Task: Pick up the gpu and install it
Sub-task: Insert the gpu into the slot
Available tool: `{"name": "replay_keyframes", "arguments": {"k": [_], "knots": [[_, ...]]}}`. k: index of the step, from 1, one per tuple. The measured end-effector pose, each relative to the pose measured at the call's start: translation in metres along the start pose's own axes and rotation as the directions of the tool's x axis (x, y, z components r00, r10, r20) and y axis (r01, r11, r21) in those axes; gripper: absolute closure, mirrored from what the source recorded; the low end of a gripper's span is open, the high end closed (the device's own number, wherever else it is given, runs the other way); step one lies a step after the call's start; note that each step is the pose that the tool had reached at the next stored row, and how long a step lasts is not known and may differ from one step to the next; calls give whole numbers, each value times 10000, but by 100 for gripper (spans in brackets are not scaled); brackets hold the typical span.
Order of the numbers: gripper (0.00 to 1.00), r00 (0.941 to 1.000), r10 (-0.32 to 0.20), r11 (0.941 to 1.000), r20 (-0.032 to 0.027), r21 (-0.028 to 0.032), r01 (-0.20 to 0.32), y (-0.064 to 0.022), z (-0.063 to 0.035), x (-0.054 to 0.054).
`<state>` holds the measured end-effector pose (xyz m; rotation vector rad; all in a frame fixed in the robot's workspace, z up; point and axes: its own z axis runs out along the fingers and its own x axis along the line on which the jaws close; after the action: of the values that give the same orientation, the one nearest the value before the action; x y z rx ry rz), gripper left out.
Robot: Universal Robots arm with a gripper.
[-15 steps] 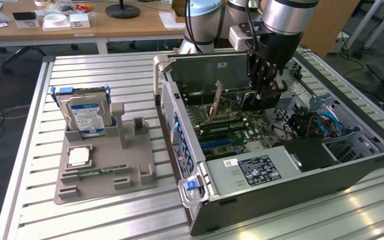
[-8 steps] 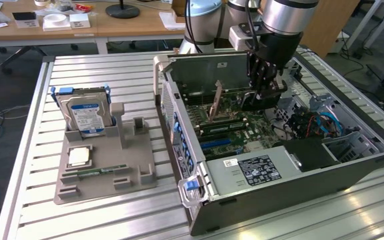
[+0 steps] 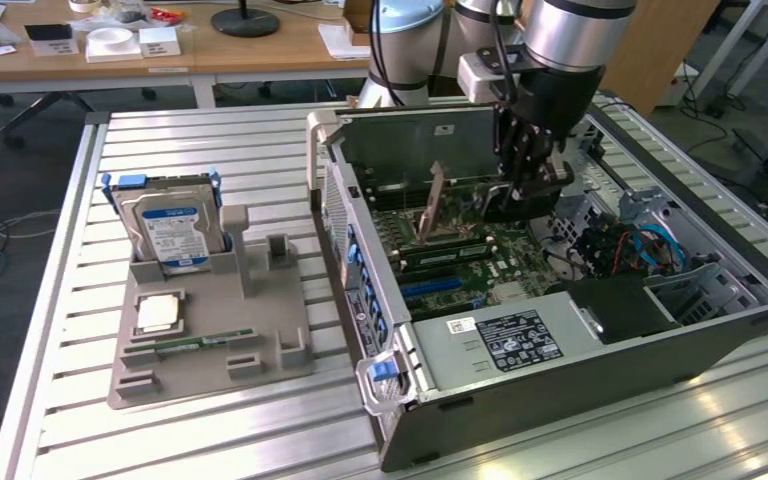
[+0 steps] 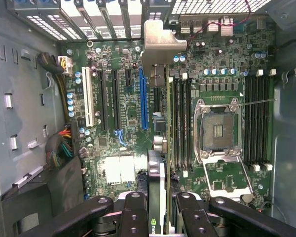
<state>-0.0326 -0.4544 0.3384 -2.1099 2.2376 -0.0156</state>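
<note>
In the exterior view the gripper reaches down into the open computer case, clamped on the gpu, which stands on edge over the motherboard. The installing step looks to be in hand. On the surface beside the case sits a grey holder with a hard drive. In the wrist view the gripper pinches the gpu edge-on, between the blue slot and the RAM sticks. Seating it calls for edge over slot and end bracket meeting the rear opening. The RAM sticks crowd one side; I cannot tell whether the card touches the board.
</note>
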Motion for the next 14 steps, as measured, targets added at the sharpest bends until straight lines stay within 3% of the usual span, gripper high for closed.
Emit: {"name": "replay_keyframes", "arguments": {"k": [9, 14], "knots": [[73, 10000, 1, 10000, -3, -1, -1, 15, 121, 6], [73, 10000, 0, 10000, -2, -2, 0, 16, 133, 6]]}}
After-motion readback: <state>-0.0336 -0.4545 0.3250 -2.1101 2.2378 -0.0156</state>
